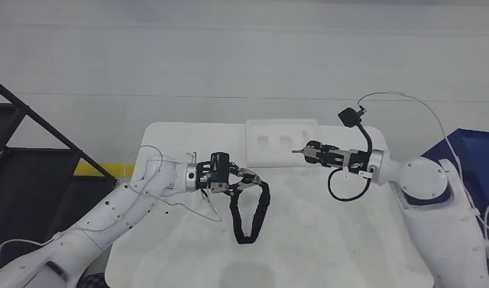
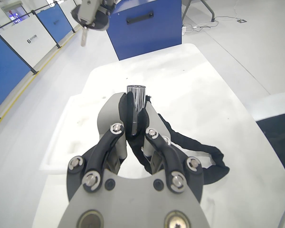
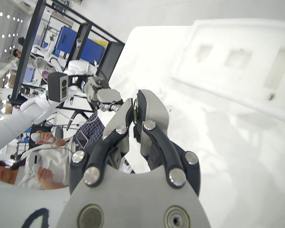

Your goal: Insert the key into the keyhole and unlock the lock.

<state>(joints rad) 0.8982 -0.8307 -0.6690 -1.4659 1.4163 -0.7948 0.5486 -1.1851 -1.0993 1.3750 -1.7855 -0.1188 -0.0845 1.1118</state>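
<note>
**Key and lock both gripped, not mated yet**

Left tool (image 2: 135, 111) is clenched on the lock (image 2: 136, 96). The chrome cylinder is pinched between both pads, and its free end sticks out past the fingertips and faces right. The keyhole is too small to make out.

A black sleeved cable loop (image 1: 246, 215) hangs off the lock and droops toward the near side, over the middle-left of the desk (image 1: 351, 242). Can't tell whether its low end touches the surface.

Right tool (image 1: 309, 151) is clamped on the key (image 2: 84, 37). It holds the key by the head, with the blade poking out past the fingertips and pointing left. In the top view this tool sits right of centre, over the right end of the white tray (image 1: 281, 129).

Key tip and lock are apart with a clear gap between them, and both are held up off the desk. The key is right of the lock and a bit farther back.

The tray lies at the far edge of the desk, about centre, and has three shallow recesses in a row. A blue cabinet (image 2: 144, 24) stands on the floor beyond the desk's right side
</note>
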